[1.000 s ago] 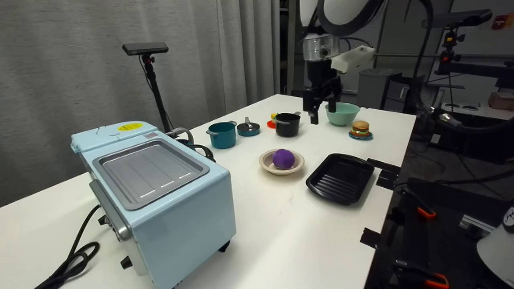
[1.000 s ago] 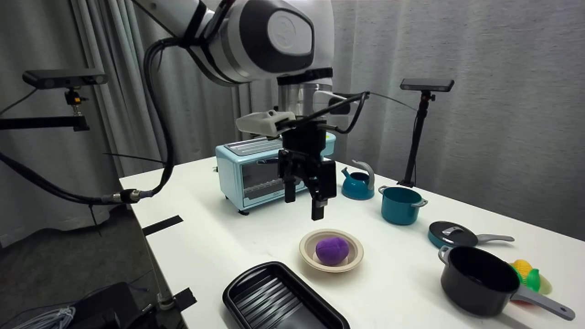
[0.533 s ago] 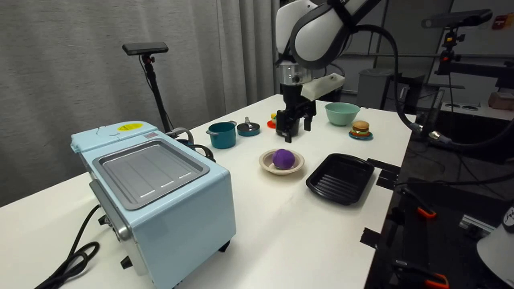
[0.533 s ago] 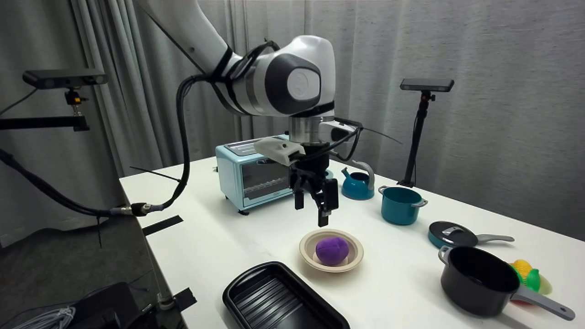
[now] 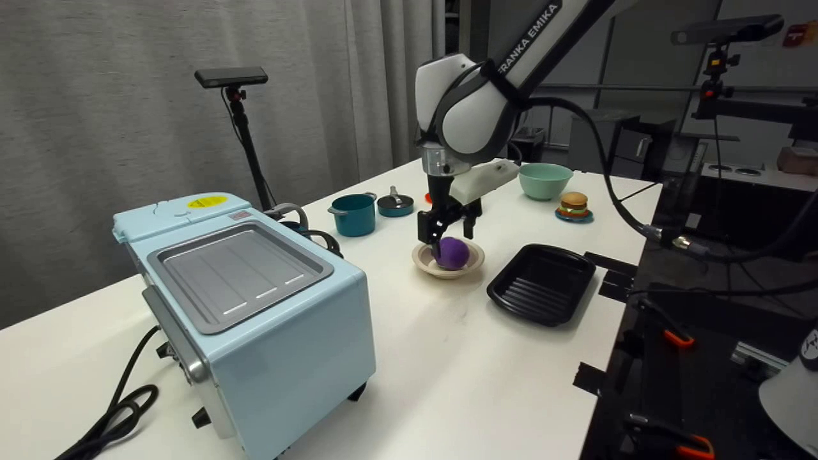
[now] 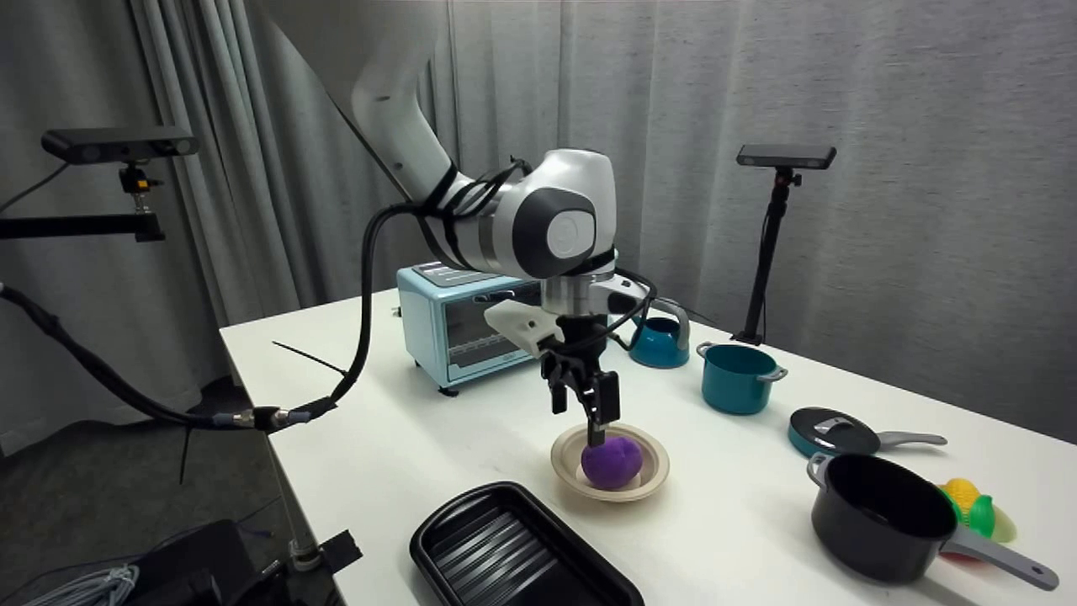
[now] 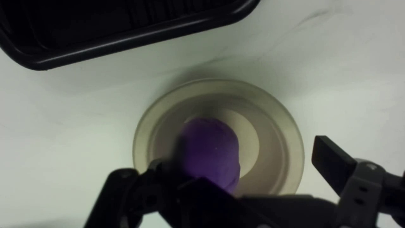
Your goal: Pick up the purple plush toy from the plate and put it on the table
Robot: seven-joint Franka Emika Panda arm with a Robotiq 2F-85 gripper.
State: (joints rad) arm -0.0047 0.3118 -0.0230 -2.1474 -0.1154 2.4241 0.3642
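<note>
Long white desk (image 6: 379, 446) over there — black two-jawed tool (image 6: 578, 424) spread wide, rounded purple plush toy (image 6: 617, 465) beneath, nearer one jaw.

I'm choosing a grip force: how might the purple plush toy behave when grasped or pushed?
The purple plush toy probably yields when squeezed: its matte surface looks soft. Being rounded, it may roll if nudged, though the raised rim of the plate would likely stop it.
</note>
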